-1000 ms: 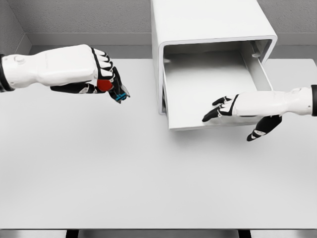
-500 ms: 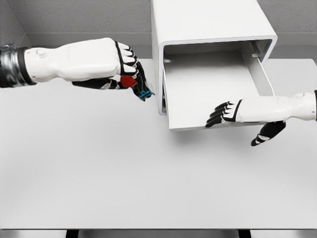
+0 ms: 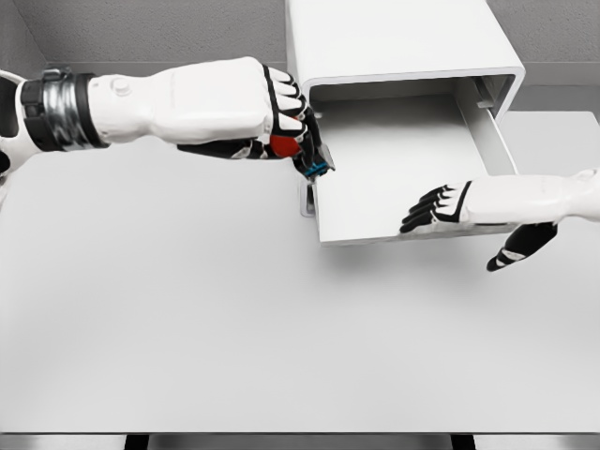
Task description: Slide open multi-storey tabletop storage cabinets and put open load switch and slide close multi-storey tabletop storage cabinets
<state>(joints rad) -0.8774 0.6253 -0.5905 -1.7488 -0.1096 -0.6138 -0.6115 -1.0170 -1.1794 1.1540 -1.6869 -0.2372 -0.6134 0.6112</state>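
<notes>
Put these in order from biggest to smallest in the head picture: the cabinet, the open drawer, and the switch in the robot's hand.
1. cabinet
2. drawer
3. switch, tiny, partly hidden inside the left hand

The left hand (image 3: 267,117), gripping the load switch (image 3: 298,152), has travelled rightward from over the table to the open drawer's (image 3: 375,178) left edge. The right hand (image 3: 469,208) has drifted slightly right.
</notes>
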